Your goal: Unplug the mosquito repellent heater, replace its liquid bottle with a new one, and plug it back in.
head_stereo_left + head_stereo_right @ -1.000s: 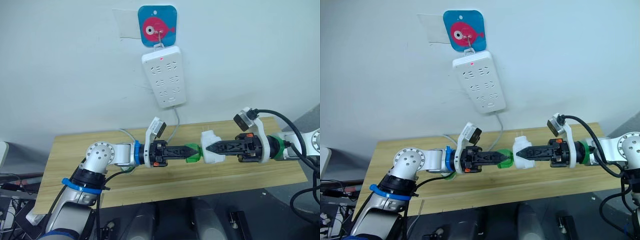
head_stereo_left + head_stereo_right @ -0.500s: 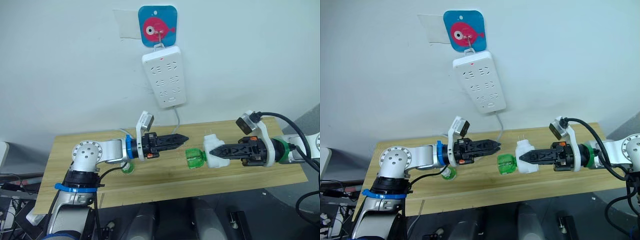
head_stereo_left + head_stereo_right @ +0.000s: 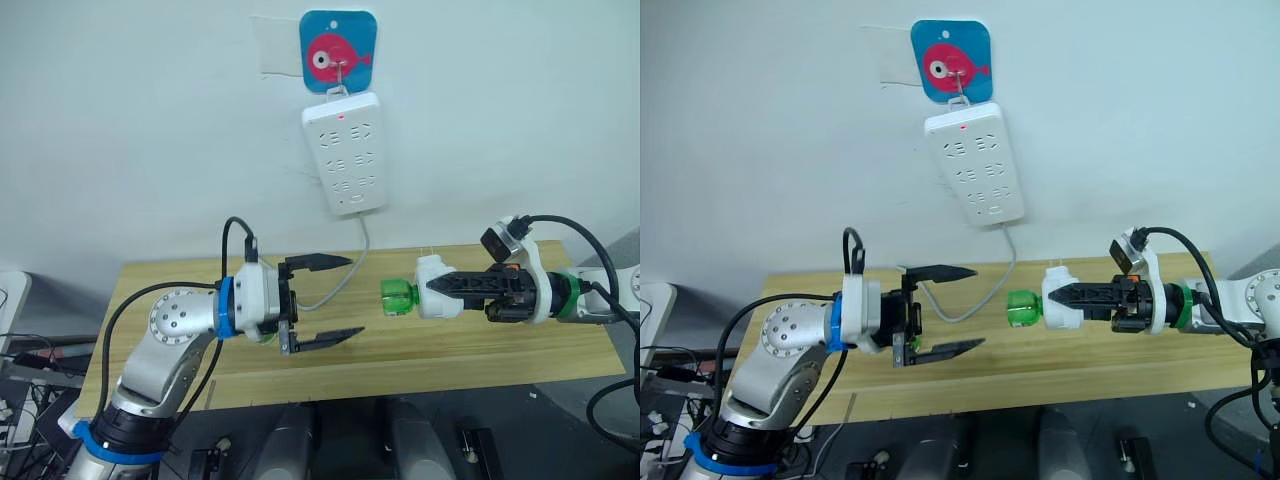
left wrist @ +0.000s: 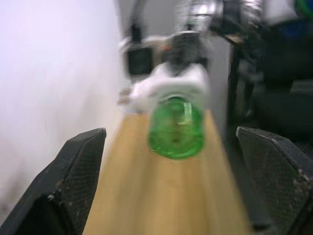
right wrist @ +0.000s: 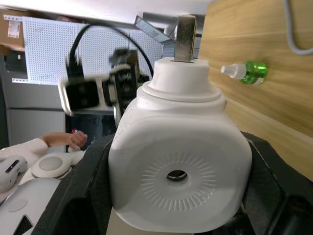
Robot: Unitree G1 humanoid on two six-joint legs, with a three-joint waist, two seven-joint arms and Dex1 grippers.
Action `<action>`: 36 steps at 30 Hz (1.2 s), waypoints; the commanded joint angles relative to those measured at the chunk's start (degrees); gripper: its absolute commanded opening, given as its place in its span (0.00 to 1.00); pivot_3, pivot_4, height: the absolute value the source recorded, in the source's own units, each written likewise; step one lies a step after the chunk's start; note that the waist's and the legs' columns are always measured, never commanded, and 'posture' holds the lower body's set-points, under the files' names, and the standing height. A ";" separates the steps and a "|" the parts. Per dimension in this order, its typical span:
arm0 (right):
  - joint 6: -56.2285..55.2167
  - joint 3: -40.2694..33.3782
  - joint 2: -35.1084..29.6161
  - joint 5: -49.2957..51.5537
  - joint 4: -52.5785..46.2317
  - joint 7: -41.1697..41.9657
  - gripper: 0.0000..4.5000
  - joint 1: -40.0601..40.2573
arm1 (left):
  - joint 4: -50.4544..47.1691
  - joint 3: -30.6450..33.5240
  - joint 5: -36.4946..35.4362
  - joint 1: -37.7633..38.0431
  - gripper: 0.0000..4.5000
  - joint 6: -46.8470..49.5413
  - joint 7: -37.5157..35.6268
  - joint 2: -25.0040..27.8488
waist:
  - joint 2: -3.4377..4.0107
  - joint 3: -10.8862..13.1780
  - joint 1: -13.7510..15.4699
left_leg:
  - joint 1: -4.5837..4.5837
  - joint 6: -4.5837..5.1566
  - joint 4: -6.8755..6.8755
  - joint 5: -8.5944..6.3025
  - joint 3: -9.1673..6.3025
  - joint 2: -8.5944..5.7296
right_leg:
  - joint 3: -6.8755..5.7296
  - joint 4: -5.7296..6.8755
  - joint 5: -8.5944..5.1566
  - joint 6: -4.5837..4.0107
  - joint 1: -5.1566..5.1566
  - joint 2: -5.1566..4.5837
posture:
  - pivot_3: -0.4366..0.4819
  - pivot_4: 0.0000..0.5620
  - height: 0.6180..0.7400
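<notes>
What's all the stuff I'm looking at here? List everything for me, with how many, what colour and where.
mosquito repellent heater: one, white, held above the table in the right gripper.
green bottle: one, green, fitted in the heater, pointing at the left gripper.
second bottle: one, green with a white tip, standing on the table.
power strip: one, white, red light on, hanging on the wall.
fish hook plate: one, blue with a pink fish, above the strip.
cable: one, grey-white, from the strip down to the table.
table: one, light wood, against the wall.
left gripper: black fingers, open, empty.
right gripper: black fingers, shut on the heater.
</notes>
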 commanded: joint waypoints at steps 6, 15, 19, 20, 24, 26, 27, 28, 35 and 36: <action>1.22 -1.06 1.64 1.91 -2.09 0.77 0.67 -2.07 | 19.59 -3.51 15.87 -7.52 1.00 -34.07 3.59 -8.10 | -0.04 0.02 0.07 | -0.16 0.01 0.08 0.00 -0.02 -0.03 | -0.12 -0.02 0.08 0.14 -0.03 -0.07 | 0.36 0.52 1.00; 0.95 -1.32 2.54 1.91 -4.02 0.76 0.67 -2.17 | 27.34 -6.03 21.71 -13.83 1.00 -42.99 12.38 -10.91 | -0.04 0.02 -0.67 | -0.14 0.01 0.06 0.00 -0.07 -0.01 | -0.16 0.12 0.10 0.17 -0.08 -0.01 | 0.35 0.51 1.00; 0.68 -1.57 2.36 1.91 -4.53 0.71 0.67 -1.44 | 27.27 -7.38 21.68 -14.61 1.00 -44.38 14.13 -9.92 | -0.03 0.02 -0.80 | -0.14 0.01 0.07 0.00 -0.09 -0.01 | -0.16 0.13 0.10 0.17 -0.07 0.01 | 0.34 0.50 1.00; 0.61 -1.62 2.33 1.91 -4.76 0.73 0.67 -1.25 | 27.29 -7.78 21.68 -14.77 1.00 -44.92 14.36 -9.56 | -0.03 0.02 -0.83 | -0.13 0.01 0.07 0.00 -0.09 -0.01 | -0.17 0.13 0.10 0.17 -0.07 0.01 | 0.34 0.50 1.00; 0.00 -1.88 2.17 1.91 -5.70 0.40 0.67 -0.50 | 27.26 -9.46 21.36 -15.27 1.00 -46.24 15.44 -8.39 | -0.03 0.02 -1.00 | -0.14 0.01 0.07 0.00 -0.10 -0.01 | -0.19 0.13 0.10 0.18 -0.07 0.02 | 0.33 0.49 1.00; -0.26 -2.02 2.08 1.91 -6.08 0.35 0.67 -0.08 | 27.12 -10.03 21.63 -15.32 1.00 -46.25 16.01 -8.03 | -0.03 0.02 -1.15 | -0.14 0.01 0.07 0.00 -0.10 -0.01 | -0.19 0.13 0.10 0.18 -0.07 0.02 | 0.33 0.48 1.00; -0.32 -2.06 2.03 1.91 -6.22 0.37 0.67 0.09 | 27.13 -10.36 21.71 -15.31 1.00 -46.31 16.23 -7.83 | -0.03 0.02 -1.17 | -0.14 0.01 0.07 0.00 -0.10 -0.01 | -0.19 0.13 0.10 0.18 -0.07 0.02 | 0.33 0.48 1.00; -0.40 -2.08 1.98 1.91 -6.34 0.34 0.67 0.23 | 27.22 -10.69 21.79 -15.31 0.96 -46.43 16.42 -7.61 | -0.03 0.02 -1.24 | -0.13 0.01 0.08 0.00 -0.10 -0.02 | -0.19 0.15 0.10 0.18 -0.07 0.02 | 0.33 0.48 1.00; -0.53 -1.79 1.77 1.91 -6.41 0.41 0.67 0.24 | 27.30 -12.04 21.69 -15.34 0.52 -46.24 17.76 -6.45 | -0.03 0.02 -1.39 | -0.13 0.01 0.08 0.00 -0.09 -0.01 | -0.22 0.15 0.11 0.19 -0.07 0.04 | 0.33 0.48 1.00; -0.53 -1.73 1.81 1.91 -6.35 0.39 0.67 0.17 | 27.32 -12.13 21.67 -15.36 0.51 -46.17 17.89 -6.36 | -0.03 0.02 -1.39 | -0.13 0.01 0.08 0.00 -0.10 -0.01 | -0.22 0.15 0.11 0.19 -0.07 0.04 | 0.33 0.48 1.00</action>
